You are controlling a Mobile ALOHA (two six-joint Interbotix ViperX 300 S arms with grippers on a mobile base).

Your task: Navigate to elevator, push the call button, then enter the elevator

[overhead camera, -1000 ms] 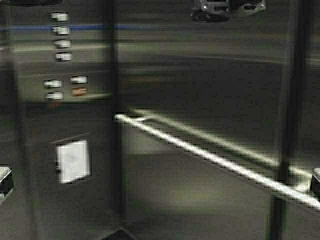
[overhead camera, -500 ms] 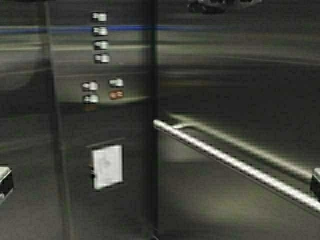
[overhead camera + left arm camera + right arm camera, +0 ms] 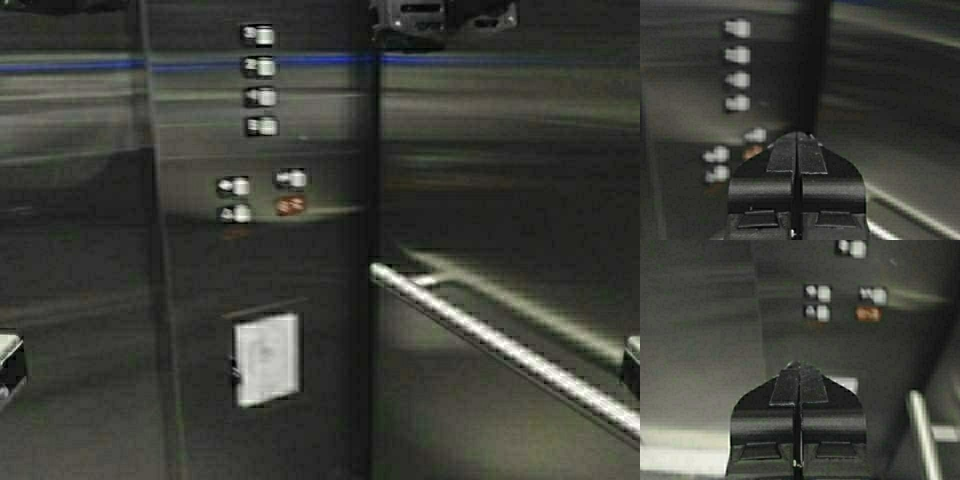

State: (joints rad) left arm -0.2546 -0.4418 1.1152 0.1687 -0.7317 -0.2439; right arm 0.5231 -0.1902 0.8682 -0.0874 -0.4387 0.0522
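The left gripper (image 3: 797, 145) has its jaws pressed together with nothing between them, the two ribbed dark fingers (image 3: 781, 157) meeting along a thin centre line; the right gripper (image 3: 799, 375) shows the same, jaws together and empty, its fingers (image 3: 812, 385) flat against each other. Both point at the steel wall ahead without touching it. In the high view a corner of each arm shows, the left at the left edge (image 3: 10, 362) and the right at the right edge (image 3: 630, 365), both low and well apart. The robot is inside the elevator (image 3: 480, 150), facing an inner corner of brushed steel walls whose dull surface carries blurred reflections and a thin blue line across the upper part. Left of the corner seam sits the button panel (image 3: 265, 230): a column of four small pale floor buttons (image 3: 260, 80) one above another, and below them a cluster of three more pale buttons (image 3: 237, 198) with one orange-red button (image 3: 291, 206) beside the lower pair. Farther down the same panel is a pale rectangular plate (image 3: 266, 359), slightly tilted. On the wall right of the seam a bright round handrail (image 3: 500, 345) starts near the corner and runs down toward the right edge, its reflection lying just above it on the steel. The hallway call button is not in any view
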